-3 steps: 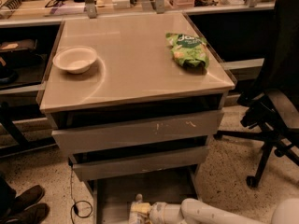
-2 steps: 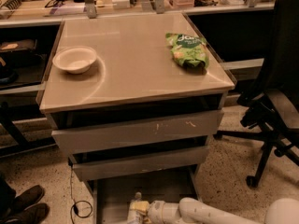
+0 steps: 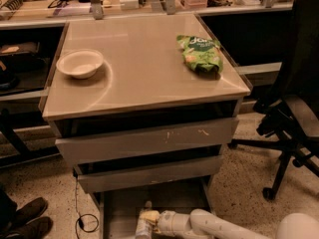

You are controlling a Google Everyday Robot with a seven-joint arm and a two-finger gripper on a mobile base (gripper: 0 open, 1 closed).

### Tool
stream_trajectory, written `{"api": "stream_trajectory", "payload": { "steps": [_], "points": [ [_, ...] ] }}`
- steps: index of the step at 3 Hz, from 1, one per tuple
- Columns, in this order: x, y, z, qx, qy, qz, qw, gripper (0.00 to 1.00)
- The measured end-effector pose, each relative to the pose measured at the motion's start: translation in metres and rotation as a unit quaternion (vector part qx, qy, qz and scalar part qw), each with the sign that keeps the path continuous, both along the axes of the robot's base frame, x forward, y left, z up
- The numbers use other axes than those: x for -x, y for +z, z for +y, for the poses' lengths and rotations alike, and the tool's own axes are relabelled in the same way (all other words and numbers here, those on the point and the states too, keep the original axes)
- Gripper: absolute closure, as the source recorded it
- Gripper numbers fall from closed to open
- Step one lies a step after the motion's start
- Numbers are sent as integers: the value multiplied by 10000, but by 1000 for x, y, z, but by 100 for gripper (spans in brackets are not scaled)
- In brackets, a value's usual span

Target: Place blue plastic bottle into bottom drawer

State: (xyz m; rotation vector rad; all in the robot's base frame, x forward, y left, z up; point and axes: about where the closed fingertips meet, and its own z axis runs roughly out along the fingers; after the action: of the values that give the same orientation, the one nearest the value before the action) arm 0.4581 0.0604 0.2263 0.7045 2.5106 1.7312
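At the left of the cabinet top we see a white bowl (image 3: 79, 63), which plays no part in this step, and on the floor below it a loop of cable (image 3: 85, 222). Moving right, the bottom drawer (image 3: 175, 197) is pulled out beneath the 2 scuffed drawers above it, its grey floor exposed. The blue plastic bottle (image 3: 143, 228) stands roughly upright at the front left of that drawer, cap up, low inside the tray. The gripper (image 3: 151, 216) is clamped around its upper body, and the white arm (image 3: 214, 225) reaches in from the lower right. We cannot tell whether the bottle's base touches the drawer floor. We judge the task to be at the placing step, nearly done: the next move calls for settling the bottle down, letting go, and drawing back without tipping it. Further right, a green snack bag (image 3: 201, 54) lies on the top and an office chair (image 3: 294, 118) stands beside the cabinet
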Motion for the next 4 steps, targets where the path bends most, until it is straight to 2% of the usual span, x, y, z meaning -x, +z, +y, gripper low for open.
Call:
{"api": "stream_trajectory", "payload": {
  "steps": [2, 3, 4],
  "points": [
    [-24, -8, -6, -96, -222, -273, 9993, 100],
    [-46, -32, -5, -105, -323, -318, 9989, 100],
    [-51, -41, -3, -95, -320, -284, 9990, 100]
  ]
}}
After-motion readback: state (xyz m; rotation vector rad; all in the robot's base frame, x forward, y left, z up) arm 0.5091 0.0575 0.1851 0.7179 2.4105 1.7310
